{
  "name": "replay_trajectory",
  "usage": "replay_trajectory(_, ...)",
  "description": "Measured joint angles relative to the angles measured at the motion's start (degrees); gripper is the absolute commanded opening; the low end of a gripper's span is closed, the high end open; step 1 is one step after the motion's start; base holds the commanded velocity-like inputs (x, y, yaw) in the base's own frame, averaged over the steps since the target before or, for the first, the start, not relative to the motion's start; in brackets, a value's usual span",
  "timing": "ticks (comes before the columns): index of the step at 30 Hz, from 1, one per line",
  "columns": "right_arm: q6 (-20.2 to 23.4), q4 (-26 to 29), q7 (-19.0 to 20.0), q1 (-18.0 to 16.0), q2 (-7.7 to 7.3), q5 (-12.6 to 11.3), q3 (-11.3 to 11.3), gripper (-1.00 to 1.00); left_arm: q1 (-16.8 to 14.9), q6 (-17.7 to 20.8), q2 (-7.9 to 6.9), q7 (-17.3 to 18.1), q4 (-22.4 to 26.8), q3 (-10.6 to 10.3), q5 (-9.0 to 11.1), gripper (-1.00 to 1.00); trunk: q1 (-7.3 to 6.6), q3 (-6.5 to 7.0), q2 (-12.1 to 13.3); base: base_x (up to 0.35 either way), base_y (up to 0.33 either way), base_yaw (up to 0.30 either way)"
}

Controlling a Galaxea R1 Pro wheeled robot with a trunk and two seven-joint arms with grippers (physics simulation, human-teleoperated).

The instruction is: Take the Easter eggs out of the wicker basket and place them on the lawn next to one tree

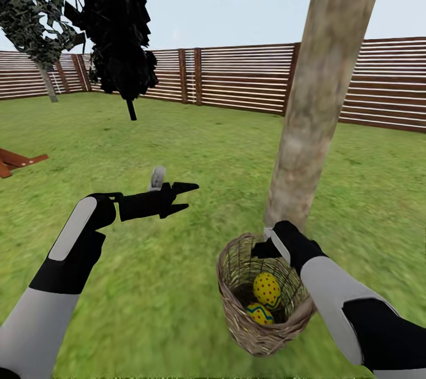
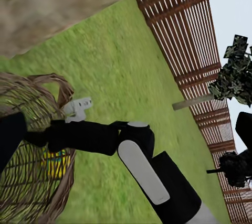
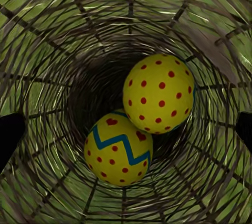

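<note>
below right pincer, jaws spread at basket rim: two eggs; descend centred on upper egg, then clench.

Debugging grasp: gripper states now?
Left gripper: open, empty, over the lawn.
Right gripper: open, empty, above the eggs in the wicker basket.

Two yellow Easter eggs with red dots, one banded in blue zigzag, inside brown woven wicker basket. Green patchy lawn; pale grey-brown mottled tree trunk.
</note>
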State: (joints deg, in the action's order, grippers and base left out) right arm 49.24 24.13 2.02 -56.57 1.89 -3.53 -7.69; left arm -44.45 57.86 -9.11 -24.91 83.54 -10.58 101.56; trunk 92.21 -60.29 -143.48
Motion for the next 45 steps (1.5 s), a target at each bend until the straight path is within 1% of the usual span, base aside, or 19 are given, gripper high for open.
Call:
replay_trajectory(11, -0.67, -0.37, 0.00, 0.18, 0.00, -0.01, 0.02, 1.00, 0.00, 0.00, 0.00, 0.00, 0.00, 0.00, 0.00, 1.00, 0.28, -2.44, -0.15, 0.000, 0.000, 0.000)
replay_trajectory(12, -1.00, -0.69, -0.31, -0.14, 0.32, -0.33, 0.36, 1.00, 0.32, -0.32, 0.32, 0.32, -0.33, 0.32, 0.30, 1.00, 0.28, -2.44, -0.16, 0.000, 0.000, 0.000)
replay_trajectory(13, -1.32, -0.51, -0.61, -0.46, 0.25, -0.48, 0.40, 1.00, 0.64, -0.63, 0.00, 0.64, -0.58, 0.64, 0.57, 1.00, 0.28, -2.44, -0.16, 0.000, 0.000, 0.000)
replay_trajectory(15, -0.98, -0.34, -1.26, -1.11, 0.21, -0.35, 0.26, 1.00, 1.28, -0.73, -0.14, 1.03, -0.55, 0.87, 1.13, 1.00, 0.28, -2.44, -0.16, 0.000, 0.000, 0.000)
replay_trajectory(17, -0.37, 0.12, -0.81, -1.77, 0.23, -0.01, 0.15, 1.00, 1.92, -0.62, -0.50, 1.29, -0.47, 1.19, 1.41, 1.00, 0.28, -2.44, -0.16, 0.000, 0.000, 0.000)
replay_trajectory(19, -0.40, 0.76, -0.92, -2.42, 0.30, 0.11, 0.77, 1.00, 2.57, -0.57, -0.57, 1.93, -0.45, 1.83, 1.99, 1.00, 0.28, -2.44, -0.16, 0.000, 0.000, 0.000)
replay_trajectory(22, -0.78, 1.73, -1.87, -2.83, 0.47, 0.14, 1.71, 1.00, 3.53, -0.55, -0.66, 2.89, -0.44, 2.79, 2.30, 1.00, 0.28, -2.44, -0.16, 0.000, 0.000, 0.000)
replay_trajectory(26, -2.08, 3.02, -3.09, -2.91, 1.77, 0.02, 2.96, 1.00, 4.81, -0.48, -0.70, 4.18, -0.44, 3.93, 2.47, 1.00, 0.28, -2.44, -0.16, 0.000, 0.000, 0.000)
replay_trajectory(29, -3.04, 3.35, -3.96, -2.91, 2.74, -0.66, 3.92, 1.00, 5.02, -0.48, -0.70, 5.14, -0.50, 3.95, 2.52, 1.00, 0.28, -2.44, -0.16, 0.000, 0.000, 0.000)
replay_trajectory(33, -4.32, 2.28, -5.12, -2.91, 4.02, -1.95, 5.18, 1.00, 5.02, -0.54, -0.64, 5.73, -0.52, 3.95, 2.51, 1.00, 0.28, -2.44, -0.16, 0.000, 0.000, 0.000)
replay_trajectory(34, -10.57, 1.26, -20.14, -2.91, 4.36, -8.74, 14.90, 1.00, 5.03, -0.55, -0.60, 5.74, -0.51, 3.94, 2.52, 1.00, 0.28, -2.44, -0.16, 0.000, 0.000, 0.000)
replay_trajectory(35, -11.00, 0.10, -22.49, -2.89, 4.33, -9.55, 15.80, 1.00, 5.02, -0.55, -0.57, 5.77, -0.52, 3.94, 2.51, 1.00, 0.28, -2.44, -0.16, 0.000, 0.000, 0.000)
replay_trajectory(39, -11.32, -0.65, -22.61, -2.65, 4.27, -9.81, 15.85, 1.00, 5.02, -0.56, -0.60, 5.78, -0.53, 3.95, 2.51, 1.00, 0.28, -2.40, -0.16, 0.000, 0.000, -0.051)
replay_trajectory(45, -11.42, -0.70, -22.60, -2.40, 4.56, -10.17, 15.84, 1.00, 5.01, -0.56, -0.60, 5.78, -0.55, 3.94, 2.52, 1.00, 0.28, -2.05, -0.16, 0.000, 0.000, -0.204)
